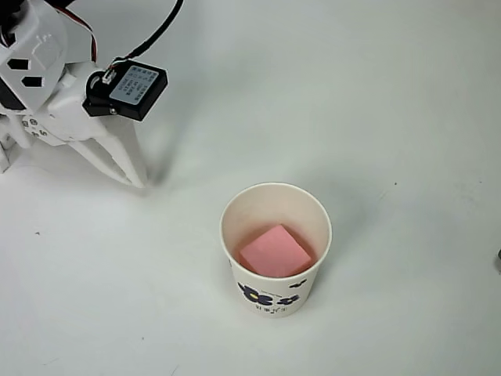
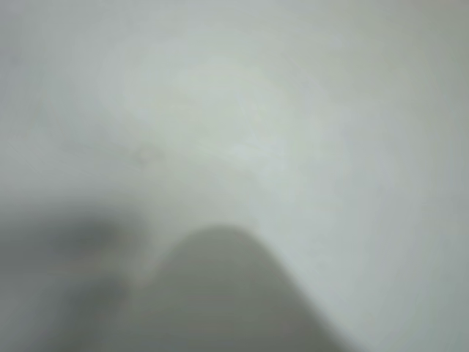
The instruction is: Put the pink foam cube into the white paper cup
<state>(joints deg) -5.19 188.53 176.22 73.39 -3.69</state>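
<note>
Pink block, overhead view: the pink foam cube [image 1: 275, 251] lies inside the white paper cup [image 1: 275, 247], on its floor, turned cornerwise to the picture, its top face well below the rim.
Cup, overhead view: upright on the bench [image 1: 391, 117], mouth open to the camera; rolled rim, cream inner wall, dark navy flower prints low on the near side.
Arm, overhead view: white body up and to the left of the cup, at the picture's upper left corner, with a black box [image 1: 129, 88] bearing a pale label on its side and a dark cable running up from it.
Claw, overhead view: the claw [image 1: 135, 180] is up-left of the cup, well apart from it. Two white fingers [image 1: 102, 160] run down-right and meet at the tips, so it reads as pressed together with nothing between them. Tips low over the bench or on it; cannot tell which.
Bench, overhead view: plain white, matte; soft shadow to the right of the cup.
Wrist view, general: heavily blurred. Pale bench surface [image 2: 293, 110] across most of the picture.
Wrist view, lower part: a dark rounded shape [image 2: 220, 293] rises from the bottom edge; too blurred to identify.
</note>
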